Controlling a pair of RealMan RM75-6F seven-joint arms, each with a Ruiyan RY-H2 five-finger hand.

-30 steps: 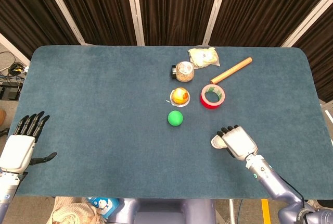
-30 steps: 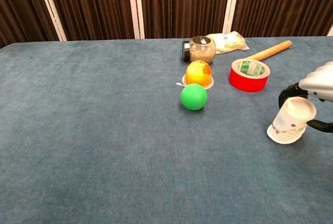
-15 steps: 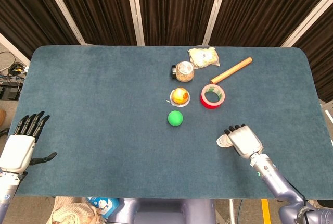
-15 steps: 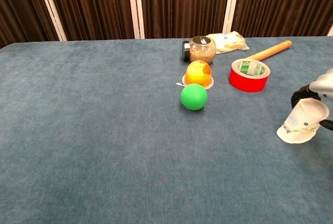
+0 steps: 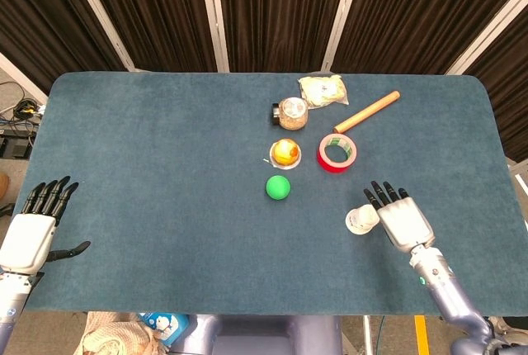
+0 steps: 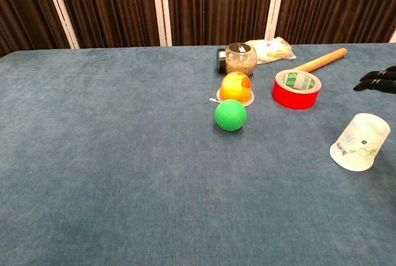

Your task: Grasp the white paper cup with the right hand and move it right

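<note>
Head view: I see my right hand (image 5: 404, 221) at lower right of the frame, fingers spread wide and holding nothing, with the white paper cup (image 5: 361, 220) standing on the blue table (image 5: 148, 157) just beside it on its left; my left hand (image 5: 33, 229) lies spread and empty at the lower left edge. Chest view: the cup (image 6: 359, 141) stands mouth-down at right of the frame, below and right of the red tape roll (image 6: 296, 89), and only dark fingertips (image 6: 377, 80) of my right hand show at the right edge, above the cup and apart from it.
</note>
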